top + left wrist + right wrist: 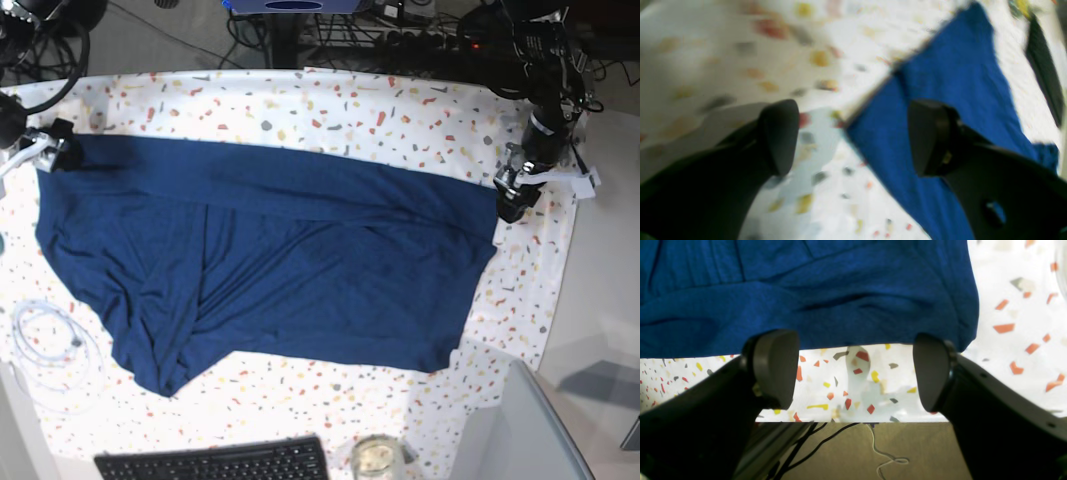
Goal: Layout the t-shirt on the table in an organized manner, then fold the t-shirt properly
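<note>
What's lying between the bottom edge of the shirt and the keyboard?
Only bare speckled table separates the shirt from the keyboard, as the base view shows.

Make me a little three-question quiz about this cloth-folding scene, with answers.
1. True or false: the left pincer is clamped on the dark navy blue fabric t-shirt.
2. Which lies at the near edge of the white speckled table in the base view: (a) a black keyboard, (b) a red book, (c) a green ball?
3. Fill in: the right pincer stands ____ beside the shirt's edge.

Key
1. False: its jaws are apart, nothing between them.
2. (a), the black keyboard.
3. Open.
</note>
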Available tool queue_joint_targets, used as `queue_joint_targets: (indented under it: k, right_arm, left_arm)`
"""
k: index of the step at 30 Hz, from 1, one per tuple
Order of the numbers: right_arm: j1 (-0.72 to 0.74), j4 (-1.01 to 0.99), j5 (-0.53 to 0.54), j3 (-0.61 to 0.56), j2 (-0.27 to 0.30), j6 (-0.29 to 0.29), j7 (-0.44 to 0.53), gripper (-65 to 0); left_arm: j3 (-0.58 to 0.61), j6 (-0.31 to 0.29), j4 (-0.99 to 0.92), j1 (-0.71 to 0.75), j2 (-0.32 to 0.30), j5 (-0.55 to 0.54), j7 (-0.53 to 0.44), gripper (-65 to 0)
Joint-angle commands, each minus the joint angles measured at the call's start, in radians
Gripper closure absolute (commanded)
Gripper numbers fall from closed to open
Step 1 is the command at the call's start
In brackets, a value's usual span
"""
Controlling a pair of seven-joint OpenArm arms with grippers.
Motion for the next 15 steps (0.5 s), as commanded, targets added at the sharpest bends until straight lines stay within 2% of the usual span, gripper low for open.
queue_joint_targets:
  k: [1,4,11,15]
  right_arm:
    - [0.005,0.019,0.017,0.002,0.013,0.007,0.012,-50.0]
    - [0.007,0.019,0.017,0.002,0.010,0.007,0.013,-50.0]
    - [-0.019,0.019,0.019,0.019,0.015,0.007,0.075,-50.0]
    - [-0.018,0.015,0.019,0.090,-0.002,0.007,0.076,-50.0]
  left_arm:
    - [-0.001,-0.003,0.012,-0.010,-0.005,0.015,-0.011,-47.9]
    - [0.000,-0.006,-0.023,-0.049,0.014,0.065,-0.008,-47.9]
    - [0.003,-0.006,-0.148,-0.110,0.023,0.098,-0.005,-47.7]
    - [0.100,-0.006,-0.169,-0.122,0.018,0.099,-0.010,-47.7]
